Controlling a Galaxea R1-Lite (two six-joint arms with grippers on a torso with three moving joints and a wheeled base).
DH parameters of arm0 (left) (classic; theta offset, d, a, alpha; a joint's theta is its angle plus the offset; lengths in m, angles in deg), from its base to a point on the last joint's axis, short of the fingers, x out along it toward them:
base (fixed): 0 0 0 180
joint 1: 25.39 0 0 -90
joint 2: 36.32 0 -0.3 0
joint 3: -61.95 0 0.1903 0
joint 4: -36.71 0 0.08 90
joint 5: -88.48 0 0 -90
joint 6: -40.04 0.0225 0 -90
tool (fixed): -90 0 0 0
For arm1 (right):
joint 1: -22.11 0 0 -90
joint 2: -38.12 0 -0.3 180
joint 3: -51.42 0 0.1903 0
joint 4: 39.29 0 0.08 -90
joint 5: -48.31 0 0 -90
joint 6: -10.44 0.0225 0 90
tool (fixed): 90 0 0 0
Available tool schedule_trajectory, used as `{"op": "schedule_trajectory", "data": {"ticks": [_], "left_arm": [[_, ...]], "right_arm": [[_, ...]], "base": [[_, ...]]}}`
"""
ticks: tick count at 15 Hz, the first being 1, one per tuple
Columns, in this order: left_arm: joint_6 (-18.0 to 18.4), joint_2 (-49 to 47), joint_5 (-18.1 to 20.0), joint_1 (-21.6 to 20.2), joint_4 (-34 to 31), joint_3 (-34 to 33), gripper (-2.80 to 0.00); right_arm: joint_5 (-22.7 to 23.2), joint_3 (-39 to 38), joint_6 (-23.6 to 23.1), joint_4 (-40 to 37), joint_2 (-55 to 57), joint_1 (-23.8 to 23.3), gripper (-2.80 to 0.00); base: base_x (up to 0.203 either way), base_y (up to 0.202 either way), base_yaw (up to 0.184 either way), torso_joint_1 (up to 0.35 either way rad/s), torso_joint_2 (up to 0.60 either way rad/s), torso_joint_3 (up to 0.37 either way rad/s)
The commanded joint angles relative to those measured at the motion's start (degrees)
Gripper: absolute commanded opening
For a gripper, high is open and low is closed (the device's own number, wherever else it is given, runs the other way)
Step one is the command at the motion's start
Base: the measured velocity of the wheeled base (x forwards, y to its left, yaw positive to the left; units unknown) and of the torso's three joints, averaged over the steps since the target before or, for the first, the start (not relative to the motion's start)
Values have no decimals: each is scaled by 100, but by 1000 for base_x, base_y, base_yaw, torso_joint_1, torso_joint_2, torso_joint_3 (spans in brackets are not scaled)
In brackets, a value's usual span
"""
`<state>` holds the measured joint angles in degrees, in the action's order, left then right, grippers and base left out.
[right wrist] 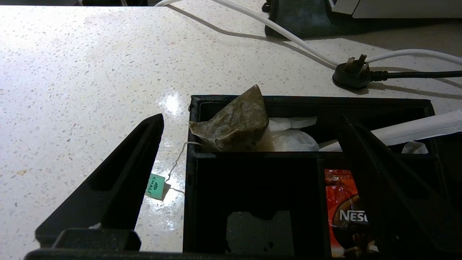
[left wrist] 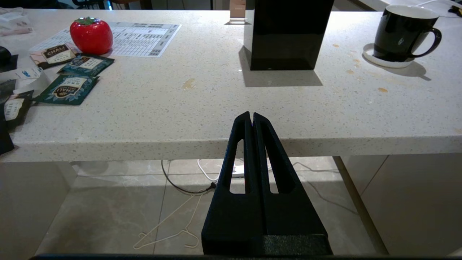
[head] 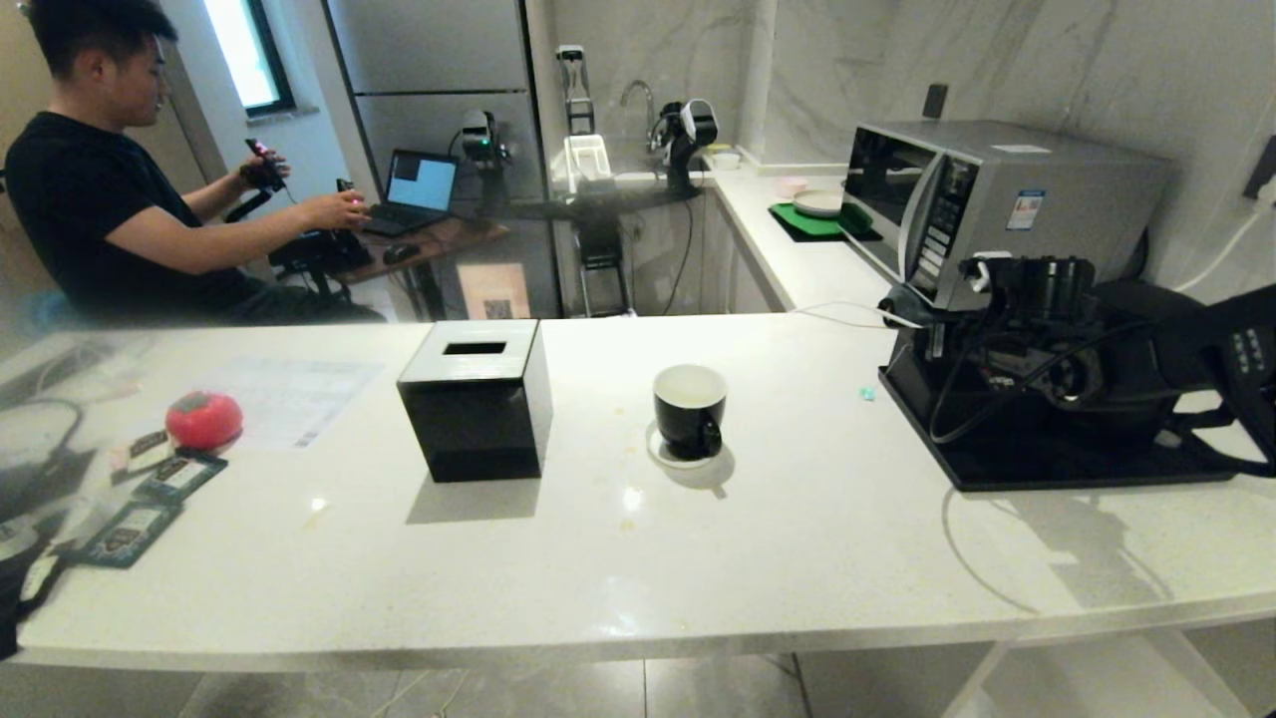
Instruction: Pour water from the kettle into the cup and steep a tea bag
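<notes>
- The black compartmented organiser tray (right wrist: pixel 252 155) sits at the right end of the white speckled stone counter (head: pixel 618 538). Its far compartment holds 1 brownish translucent pyramid tea bag (right wrist: pixel 232 124) leaning on crumpled white paper.
- The tea bag's thin white string runs over the tray wall to 1 small green square tag (right wrist: pixel 156 186) lying on the counter just beside the tray.
- A nearer compartment holds 1 red instant-coffee packet (right wrist: pixel 344 213).
- 1 glossy black mug with a white inside (head: pixel 690 409) stands upright on a white round coaster (head: pixel 681 454), near the black cube tissue box (head: pixel 478 399); I cannot tell what is in it.
- The right gripper (right wrist: pixel 252 144) hangs over the tray, jaws spread wide, grasping nothing.
- The left gripper (left wrist: pixel 252 117) is clenched empty, in front of the counter's near edge.
- Several dark teal flat sachets (left wrist: pixel 70 88) and 1 red tomato-shaped object (left wrist: pixel 91 35) lie at the counter's left end.
- The kettle is not identifiable.
</notes>
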<state>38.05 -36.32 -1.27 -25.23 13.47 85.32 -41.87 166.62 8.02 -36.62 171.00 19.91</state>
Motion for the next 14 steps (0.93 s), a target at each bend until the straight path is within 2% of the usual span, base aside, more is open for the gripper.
{"op": "schedule_trajectory", "data": {"ticks": [1, 9, 10, 14], "left_arm": [[-3, 0, 1, -7, 4, 0, -280], [-3, 0, 1, -6, 4, 0, -280], [-3, 0, 1, 0, 4, 0, -280], [-3, 0, 1, -7, 4, 0, -280]], "right_arm": [[1, 1, -4, 16, 36, 0, 0], [1, 45, -4, 86, 89, -9, 0], [1, 45, -4, 86, 89, -9, -280], [1, 45, -4, 218, 124, -9, -280]], "base": [[0, 0, 0, 0, 0, 0], [0, 0, 0, 0, 0, 0], [0, 0, 0, 0, 0, 0], [0, 0, 0, 0, 0, 0]]}}
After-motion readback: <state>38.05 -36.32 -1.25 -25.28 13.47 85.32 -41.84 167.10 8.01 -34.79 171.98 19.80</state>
